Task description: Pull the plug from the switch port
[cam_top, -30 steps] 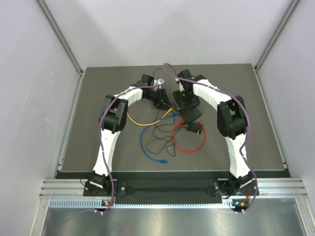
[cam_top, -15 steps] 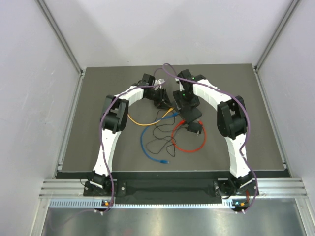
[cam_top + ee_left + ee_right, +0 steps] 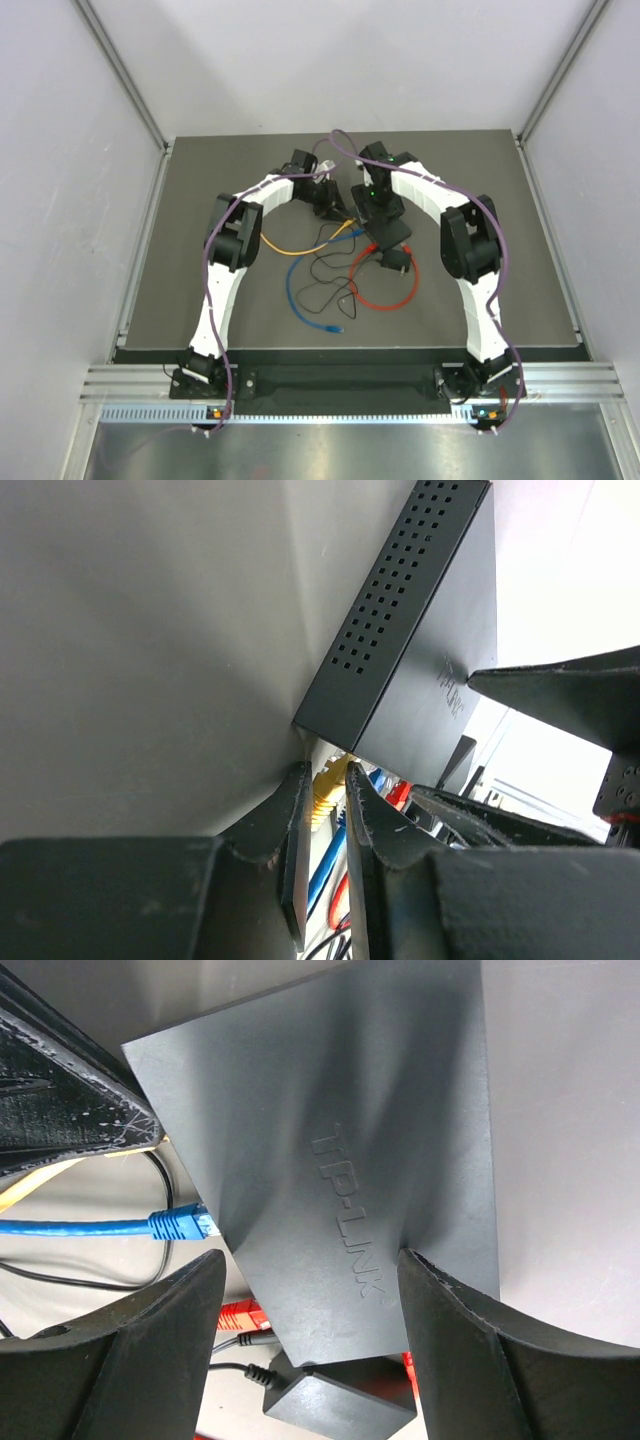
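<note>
Switch [image 3: 340, 1110] ports hidden; yellow plug [image 3: 328, 785] half-hidden between left jaws.

Both arms rise from their bases at the near edge, bend at the elbows and reach inward. The left arm [image 3: 232, 235] and right arm [image 3: 468, 245] form an arch, wrists close together over the far middle of the counter [image 3: 500, 200]. Left gripper [image 3: 326, 780]: fingers drawn in to a narrow gap, clamped on the yellow plug [image 3: 325, 798]; right gripper [image 3: 310, 1260]: fingers spread wide apart, directed downward toward the counter, nothing clamped between them.
</note>
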Tool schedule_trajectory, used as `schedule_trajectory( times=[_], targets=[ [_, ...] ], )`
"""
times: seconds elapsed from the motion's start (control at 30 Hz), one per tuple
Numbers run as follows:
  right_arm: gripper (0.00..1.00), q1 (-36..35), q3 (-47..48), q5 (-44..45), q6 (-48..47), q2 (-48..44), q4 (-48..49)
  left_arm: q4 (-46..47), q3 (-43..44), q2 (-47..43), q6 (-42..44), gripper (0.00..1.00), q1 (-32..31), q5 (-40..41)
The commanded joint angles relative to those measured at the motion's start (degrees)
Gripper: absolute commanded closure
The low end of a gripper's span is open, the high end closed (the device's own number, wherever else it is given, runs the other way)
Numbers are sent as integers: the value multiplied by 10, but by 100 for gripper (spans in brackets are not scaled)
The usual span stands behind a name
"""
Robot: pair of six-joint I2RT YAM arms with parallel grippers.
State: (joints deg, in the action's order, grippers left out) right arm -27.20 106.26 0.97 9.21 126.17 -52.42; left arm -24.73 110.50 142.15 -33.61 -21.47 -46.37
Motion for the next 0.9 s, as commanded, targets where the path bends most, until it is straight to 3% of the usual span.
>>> schedule_trajectory(
  times=[0.0, 0.4, 0.87],
  targets=[
    [31, -15, -2, -12, 16, 38, -3, -35, -12, 45, 4, 100, -34, 123],
    [37, -24, 9, 158, 51, 64, -15, -95, 15, 66, 17, 100, -43, 115],
    [44, 6, -14, 131, 104, 54, 8, -123, -8, 65, 51, 100, -41, 106]
  ],
)
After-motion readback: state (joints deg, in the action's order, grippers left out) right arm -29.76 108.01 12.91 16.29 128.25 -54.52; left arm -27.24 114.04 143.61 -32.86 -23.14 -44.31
